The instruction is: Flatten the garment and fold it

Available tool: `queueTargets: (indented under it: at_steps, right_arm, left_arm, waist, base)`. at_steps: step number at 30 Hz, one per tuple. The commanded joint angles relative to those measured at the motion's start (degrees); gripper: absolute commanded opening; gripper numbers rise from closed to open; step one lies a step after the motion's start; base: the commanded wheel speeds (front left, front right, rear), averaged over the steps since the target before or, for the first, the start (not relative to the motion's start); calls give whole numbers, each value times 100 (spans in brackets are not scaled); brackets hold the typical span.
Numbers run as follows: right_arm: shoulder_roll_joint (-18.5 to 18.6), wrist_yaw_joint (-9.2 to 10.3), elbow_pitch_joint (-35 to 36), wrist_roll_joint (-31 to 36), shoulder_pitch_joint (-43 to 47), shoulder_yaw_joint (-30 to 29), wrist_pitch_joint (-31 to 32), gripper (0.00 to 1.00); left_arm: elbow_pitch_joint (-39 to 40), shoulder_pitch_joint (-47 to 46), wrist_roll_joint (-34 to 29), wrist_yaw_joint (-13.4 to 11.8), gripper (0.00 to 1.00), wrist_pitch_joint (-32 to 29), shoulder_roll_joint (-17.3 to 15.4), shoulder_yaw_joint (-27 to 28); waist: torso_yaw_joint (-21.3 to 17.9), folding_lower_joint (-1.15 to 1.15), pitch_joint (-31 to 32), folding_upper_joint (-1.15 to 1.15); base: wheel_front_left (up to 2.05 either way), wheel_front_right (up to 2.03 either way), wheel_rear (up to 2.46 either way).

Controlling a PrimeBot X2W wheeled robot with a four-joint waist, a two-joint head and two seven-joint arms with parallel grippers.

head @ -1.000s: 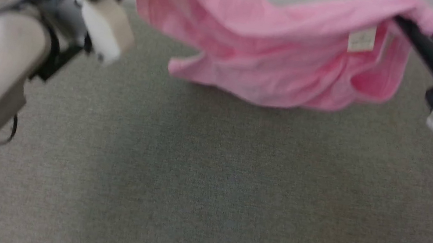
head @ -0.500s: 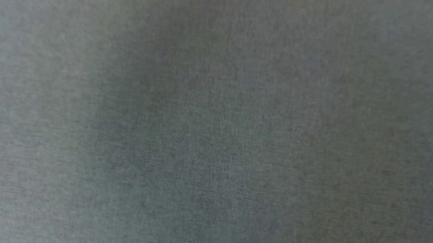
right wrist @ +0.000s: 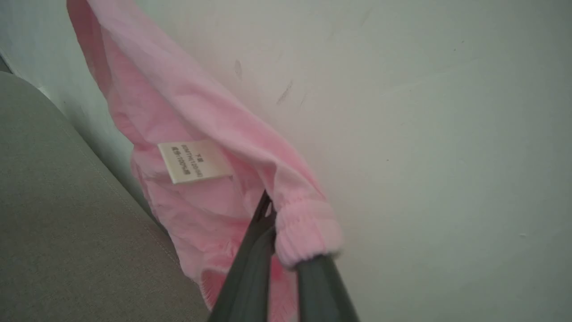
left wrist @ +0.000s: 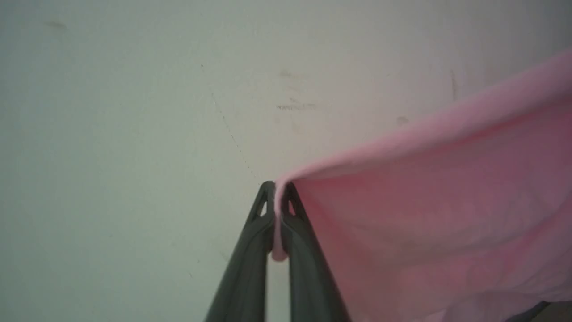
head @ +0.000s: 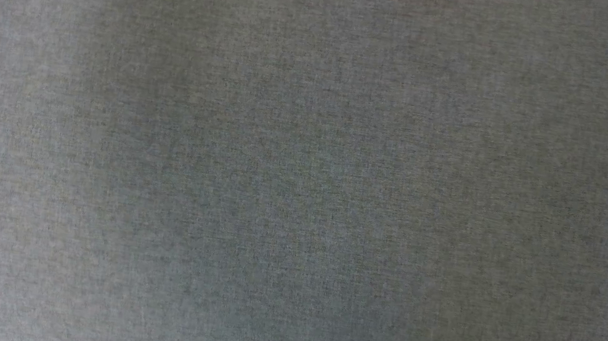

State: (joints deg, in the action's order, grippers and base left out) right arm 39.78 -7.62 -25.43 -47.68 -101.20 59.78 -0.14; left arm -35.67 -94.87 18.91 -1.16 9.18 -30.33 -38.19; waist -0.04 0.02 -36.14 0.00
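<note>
The garment [left wrist: 424, 214], a pair of light pink shorts, hangs in the air in front of a pale wall. In the left wrist view my left gripper [left wrist: 278, 192] is shut on a thin edge of the cloth, which spreads away to the right. In the right wrist view my right gripper [right wrist: 279, 223] is shut on the gathered elastic waistband [right wrist: 306, 232]. From there the garment [right wrist: 187, 112] stretches up to the left. Its small white label [right wrist: 194, 161] faces the camera.
A grey fabric surface [head: 304, 170] lies below in the head view. The same grey surface [right wrist: 67, 223] meets the pale wall [right wrist: 424, 134] at the left of the right wrist view. The wall [left wrist: 134, 134] carries faint scuff marks.
The head camera has swung down. A second ago it held the garment stretched between both grippers; since half a second ago it looks at the grey surface.
</note>
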Motion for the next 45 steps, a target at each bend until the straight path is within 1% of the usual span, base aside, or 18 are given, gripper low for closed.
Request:
queueTargets:
  at_steps: [1, 5, 9, 12, 13, 15, 19, 22, 26, 30, 32, 34, 40, 45]
  right_arm:
    - [-14, 13, -65, -87, 238, 160, -126, 0]
    - [-48, 13, -185, -178, 804, 618, -454, 0]
    - [-79, 13, -219, -309, 1488, 1000, -827, 0]
    - [-16, 13, -111, -420, 2022, 1182, -974, 0]
    - [26, 13, -43, -395, 2197, 1232, -995, 0]
    - [112, 13, 113, -306, 2563, 1299, -1012, 0]
    - [278, 13, 589, -166, 3417, 1349, -872, 0]
    - [398, 13, 927, -63, 4114, 1354, -714, 0]
    - [561, 13, 1312, 94, 5041, 1355, -448, 0]
    - [674, 13, 1667, 137, 5831, 1356, -242, 0]
    - [746, 13, 1786, 111, 6134, 1356, -247, 0]
    - [849, 13, 1855, -21, 6472, 1356, -319, 0]
    - [1027, 13, 2076, -90, 7315, 1354, -419, 0]
    - [1186, 13, 2231, -125, 7752, 1150, -424, 0]
  left_arm:
    - [-126, 305, 102, -78, 0, 137, 67, -22]
    - [-275, 1010, 313, -176, 0, 410, 174, 18]
    - [-117, 1996, 619, -309, 0, 542, 200, 180]
    - [229, 2875, 681, -429, 0, 572, 107, 203]
    - [374, 3188, 658, -451, 0, 575, 59, 157]
    - [720, 3820, 629, -573, 0, 578, -32, 122]
    - [1299, 5107, 595, -808, 0, 580, -249, -81]
    - [1641, 5990, 711, -999, 0, 563, -463, -150]
    - [2107, 7037, 873, -1221, 0, 382, -696, -316]
    - [2570, 7859, 993, -1466, 0, 173, -922, -455]
    - [2837, 8225, 1055, -1562, 0, 24, -1022, -548]
    - [3056, 8492, 1082, -1595, 0, -141, -1097, -679]
    - [3582, 9243, 1249, -1764, 0, -651, -1431, -939]
    - [4104, 9586, 1332, -1827, 0, -1022, -1671, -1107]
  waist:
    - [21, -2, -31, 0]
    - [10, -2, 89, 0]
    - [30, -2, 360, 0]
    - [40, -2, 651, 0]
    - [39, -2, 760, 0]
    - [31, -2, 991, 0]
    - [24, -2, 1479, 0]
    - [13, -2, 1834, 0]
    - [37, -2, 2290, 0]
    - [45, -2, 2674, 0]
    - [71, -2, 2830, 0]
    - [169, -2, 2983, 0]
    - [226, -2, 3293, 0]
    - [265, -2, 3434, 0]
  base:
    - [0, 0, 0]
    - [0, 0, 0]
    - [0, 0, 0]
    - [0, 0, 0]
    - [0, 0, 0]
    - [0, 0, 0]
    - [0, 0, 0]
    - [0, 0, 0]
    - [0, 0, 0]
    - [0, 0, 0]
    - [0, 0, 0]
    - [0, 0, 0]
    - [0, 0, 0]
    - [0, 0, 0]
